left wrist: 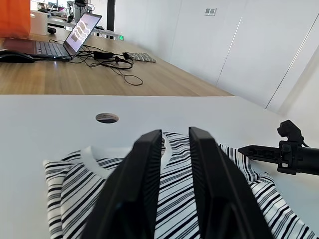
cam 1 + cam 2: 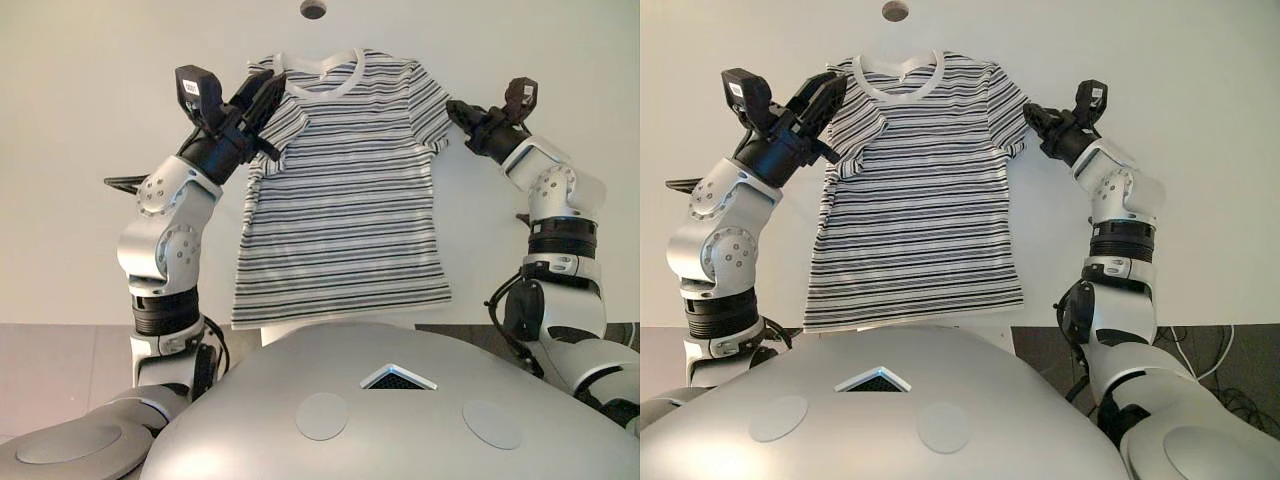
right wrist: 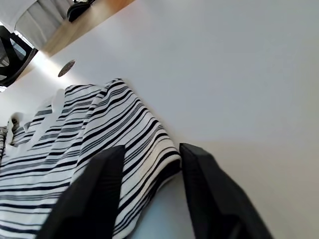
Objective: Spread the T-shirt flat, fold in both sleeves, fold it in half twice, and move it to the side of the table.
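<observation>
A black-and-white striped T-shirt (image 2: 345,200) lies on the white table (image 2: 80,90), collar at the far end and hem toward me. Its left sleeve (image 2: 272,135) is folded in over the chest, while the right sleeve (image 2: 432,105) lies spread outward. My left gripper (image 2: 268,95) hovers over the left shoulder, its fingers (image 1: 144,164) a small gap apart with nothing between them. At the outer edge of the right sleeve, my right gripper (image 2: 455,110) is open, and the sleeve hem (image 3: 154,159) lies between its spread fingers (image 3: 99,194).
A round hole (image 2: 313,9) is set in the table beyond the collar. Bare white tabletop (image 2: 560,80) extends on both sides of the shirt. Behind the table stands a wooden desk (image 1: 149,79) with a laptop (image 1: 75,30) and cables.
</observation>
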{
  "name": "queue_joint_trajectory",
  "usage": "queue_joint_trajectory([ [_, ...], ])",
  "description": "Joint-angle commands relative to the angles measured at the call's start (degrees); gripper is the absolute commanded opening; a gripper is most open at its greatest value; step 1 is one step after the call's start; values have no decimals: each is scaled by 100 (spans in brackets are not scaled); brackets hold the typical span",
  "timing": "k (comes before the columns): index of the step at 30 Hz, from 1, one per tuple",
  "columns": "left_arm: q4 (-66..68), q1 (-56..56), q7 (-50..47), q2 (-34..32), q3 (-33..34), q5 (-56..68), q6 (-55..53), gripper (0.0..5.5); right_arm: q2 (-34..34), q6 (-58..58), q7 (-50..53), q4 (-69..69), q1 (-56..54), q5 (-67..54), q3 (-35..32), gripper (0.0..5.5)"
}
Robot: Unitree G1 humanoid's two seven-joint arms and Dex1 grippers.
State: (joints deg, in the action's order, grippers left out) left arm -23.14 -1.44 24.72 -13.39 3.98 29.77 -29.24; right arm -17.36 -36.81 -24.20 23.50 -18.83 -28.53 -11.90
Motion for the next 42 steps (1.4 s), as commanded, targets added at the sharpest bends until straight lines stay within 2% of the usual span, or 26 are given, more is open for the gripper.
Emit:
queue_joint_trajectory([
  [1, -64, -31, -33, 17, -59, 39, -8, 102, 62, -72, -39, -227, 215, 174, 192, 113],
  [7, -63, -21, -55, 46, -74, 65, -22, 102, 89, -21, 40, -400, 302, 249, 146, 1],
  [14, 5, 30, -69, 78, -88, 107, -21, 102, 217, 467, 370, -1344, 594, 503, 229, 1],
  [18, 64, 81, -90, 86, -106, 103, -30, 102, 366, 860, 818, -2285, 760, 1080, 637, 1],
  [22, -98, 84, -184, 134, -133, 101, 9, 102, 423, 1267, 974, -2711, 763, 1971, 1622, 1],
  [27, -533, 56, -262, 81, -321, -5, 24, 102, 154, 1561, 881, -2432, 750, 3201, 2844, 1],
  [34, -528, 84, -279, 65, -451, -78, 82, 102, 165, 1770, 787, -1502, 470, 4433, 3915, 1],
  [37, -493, 74, -274, 64, -522, -165, 151, 102, 282, 1855, 818, -1327, 467, 4547, 3949, 1],
  [40, -310, 86, -279, 39, -601, -488, 479, 102, 398, 1878, 865, -1444, 523, 4495, 3831, 64],
  [42, -15, 6, -324, -127, -744, -1253, 1322, 102, 343, 1950, 596, -2069, 714, 4225, 3705, 84],
])
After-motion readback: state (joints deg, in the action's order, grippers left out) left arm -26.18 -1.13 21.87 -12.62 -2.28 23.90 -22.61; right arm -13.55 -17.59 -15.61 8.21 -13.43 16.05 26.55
